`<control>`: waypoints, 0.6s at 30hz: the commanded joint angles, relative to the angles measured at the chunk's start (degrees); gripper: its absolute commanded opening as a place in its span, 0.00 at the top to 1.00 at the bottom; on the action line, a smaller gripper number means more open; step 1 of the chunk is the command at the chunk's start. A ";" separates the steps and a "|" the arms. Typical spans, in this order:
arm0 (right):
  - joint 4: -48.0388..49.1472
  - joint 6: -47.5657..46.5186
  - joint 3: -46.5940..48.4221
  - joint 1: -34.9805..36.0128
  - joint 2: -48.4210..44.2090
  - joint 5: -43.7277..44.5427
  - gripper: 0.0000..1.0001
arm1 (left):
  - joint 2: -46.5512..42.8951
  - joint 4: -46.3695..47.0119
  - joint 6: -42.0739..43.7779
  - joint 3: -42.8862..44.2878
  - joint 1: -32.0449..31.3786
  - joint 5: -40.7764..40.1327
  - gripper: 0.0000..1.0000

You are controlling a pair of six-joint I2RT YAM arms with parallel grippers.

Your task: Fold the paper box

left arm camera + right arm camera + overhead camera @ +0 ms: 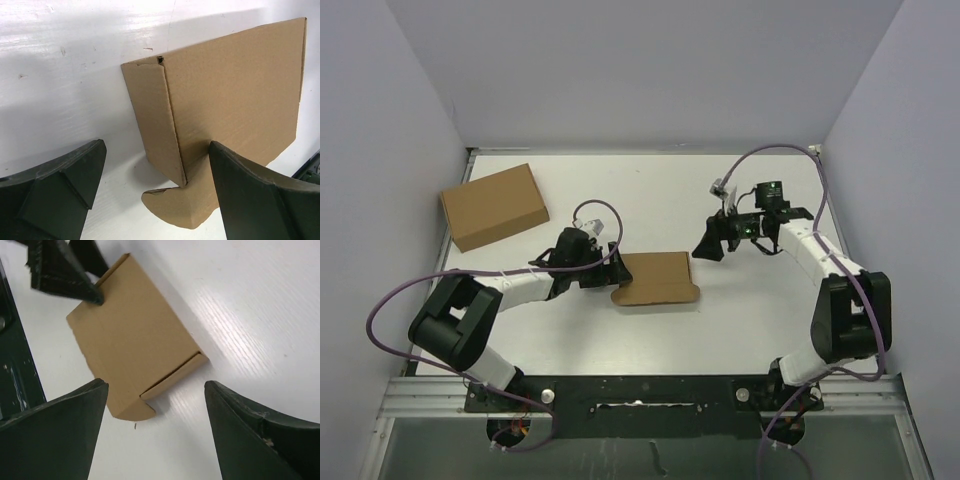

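The paper box (658,278) stands folded up at mid-desk (640,190), a rounded flap (180,210) poking out along its near edge. The left hand (610,270) sits at its left end, fingers apart. The right hand (708,245), also spread, hovers just off the right end. Folding looks nearly done; tucking the flap likely comes next and calls for a braced box.

A finger (260,195) of the left pincer (157,150) hides part of the paper box (235,90).
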 commanded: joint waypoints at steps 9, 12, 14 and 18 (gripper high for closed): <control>10.16 26.34 0.12 -3.95 16.84 -5.29 0.29 | 1.82 2.68 -0.87 0.16 -0.30 0.98 0.17; 9.39 26.84 0.52 -3.90 19.93 -6.47 0.37 | 1.89 3.01 -1.13 0.22 -0.30 1.29 0.17; 8.44 26.43 1.04 -4.06 21.50 -7.36 0.40 | 1.87 3.13 -1.24 0.24 -0.30 1.32 0.17; 8.17 26.45 1.06 -3.75 22.47 -8.49 0.42 | 2.10 3.45 -1.46 0.19 -0.32 1.41 0.16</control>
